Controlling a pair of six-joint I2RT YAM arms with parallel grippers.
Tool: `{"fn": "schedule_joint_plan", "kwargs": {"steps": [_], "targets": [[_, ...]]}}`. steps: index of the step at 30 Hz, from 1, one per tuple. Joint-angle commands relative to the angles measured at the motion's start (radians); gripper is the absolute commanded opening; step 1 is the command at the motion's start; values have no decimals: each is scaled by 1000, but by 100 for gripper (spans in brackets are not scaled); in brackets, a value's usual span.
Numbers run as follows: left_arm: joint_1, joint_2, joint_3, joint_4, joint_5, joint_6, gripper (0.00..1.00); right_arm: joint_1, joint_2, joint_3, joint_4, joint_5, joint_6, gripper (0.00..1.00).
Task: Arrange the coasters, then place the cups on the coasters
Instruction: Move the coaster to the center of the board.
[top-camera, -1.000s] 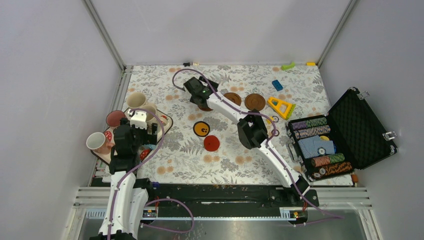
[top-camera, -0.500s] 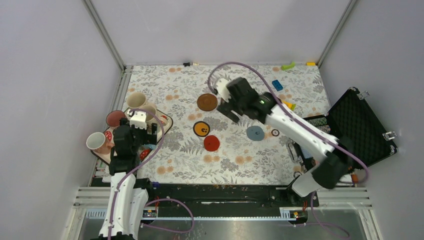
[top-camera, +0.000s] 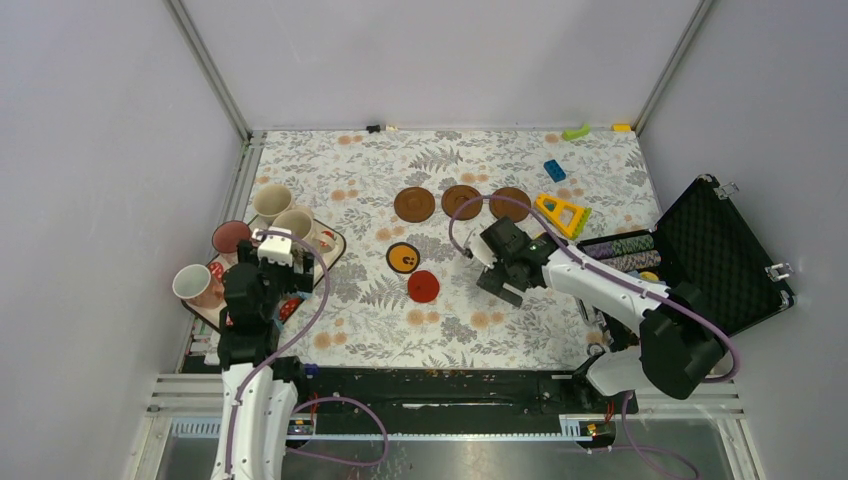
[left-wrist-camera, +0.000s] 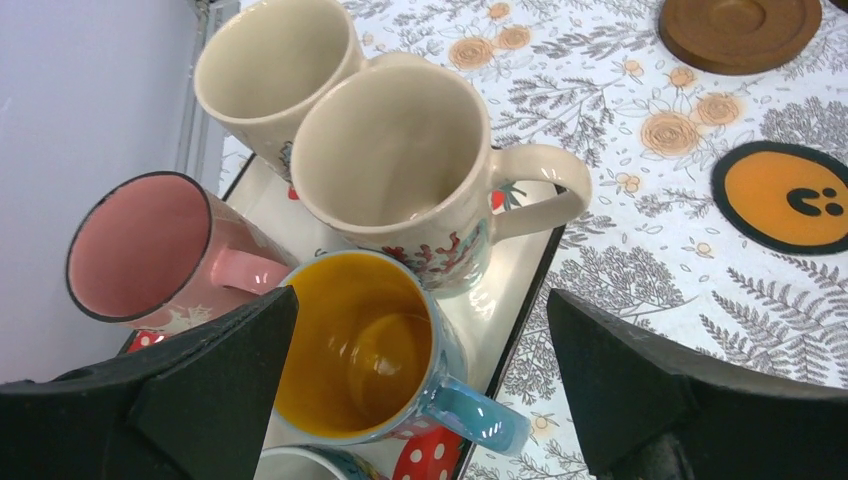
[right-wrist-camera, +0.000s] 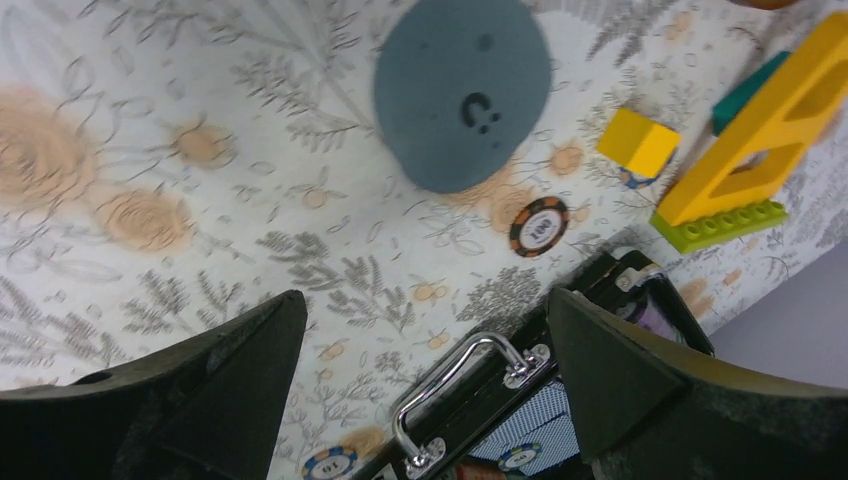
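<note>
Here both arms' jaws gape empty; the nearer cream mug (left-wrist-camera: 400, 170) sits upright, handle toward the orange coaster (left-wrist-camera: 790, 195).

Overhead view of a floral-patterned counter (top-camera: 350, 170). Three dark brown round coasters (top-camera: 462, 202) lie in a row toward the far side. An orange black-rimmed coaster (top-camera: 403, 258) and a red round coaster (top-camera: 423, 286) sit nearer, left of the right gripper (top-camera: 497, 268). The left gripper (top-camera: 275, 255) hovers over handled ceramic mugs (top-camera: 272, 200) crowded on a cream rectangular tray (top-camera: 337, 241) at the left edge. An open black case of poker chips (top-camera: 720, 250) sits at the right.
</note>
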Motion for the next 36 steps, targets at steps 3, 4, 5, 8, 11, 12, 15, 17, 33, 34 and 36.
{"fn": "schedule_joint_plan", "kwargs": {"steps": [3, 4, 5, 8, 11, 12, 15, 17, 33, 34, 36], "targets": [[5, 26, 9, 5, 46, 29, 99, -87, 34, 18, 94, 52, 30, 98], [5, 35, 13, 5, 37, 29, 99, -92, 51, 19, 97, 53, 32, 98], [5, 43, 16, 5, 32, 28, 99, -94, 66, 22, 97, 52, 36, 98], [5, 53, 17, 8, 28, 27, 99, -95, 100, 31, 103, 26, 47, 98], [5, 52, 16, 11, 31, 24, 99, -96, 113, 52, 115, -3, 51, 98], [5, 52, 15, 11, 34, 23, 99, -95, 121, 65, 107, -14, 51, 98], [5, 53, 14, 17, 25, 24, 99, -95, 161, 107, 94, -21, 65, 98], [5, 55, 16, 16, 15, 19, 99, -96, 204, 137, 95, -7, 71, 98], [5, 30, 15, 3, 21, 19, 99, -115, 485, 337, 91, 175, 102, 98], [5, 31, 14, 3, 23, 19, 99, -123, 488, 332, 90, 178, 104, 98], [5, 34, 15, 4, 24, 18, 99, -141, 497, 329, 91, 187, 107, 98]]}}
